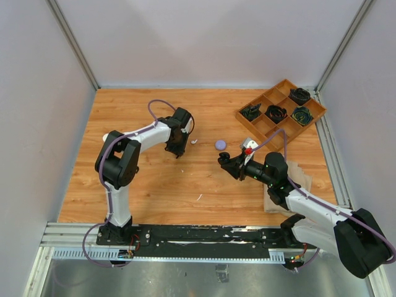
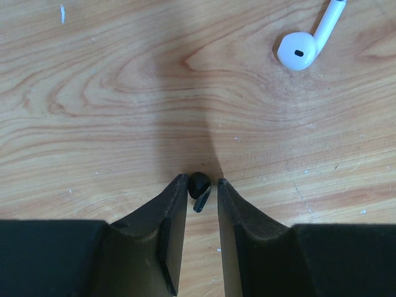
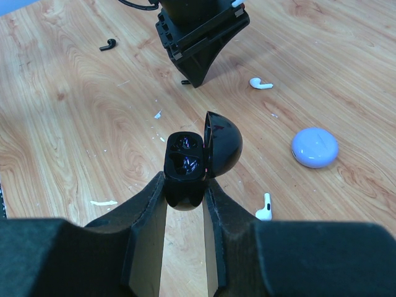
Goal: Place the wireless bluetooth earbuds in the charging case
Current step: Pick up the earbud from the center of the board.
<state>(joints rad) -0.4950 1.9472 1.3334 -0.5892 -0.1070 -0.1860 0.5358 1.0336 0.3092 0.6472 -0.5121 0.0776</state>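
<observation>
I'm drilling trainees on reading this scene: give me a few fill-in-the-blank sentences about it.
The right pincer holds the glossy black charging case with its lid ____. The tiny black earbud between the left pincer's fingers lies on the wooden ____. The stemmed plastic earbud near it is ____ in colour.
Missing words: open; table; white.

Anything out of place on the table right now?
Earbuds lie scattered on the wood: a white earbud beside the left tool, a second white earbud near the lavender case, a black earbud far off alone. A white sliver and flecks litter it too.
</observation>
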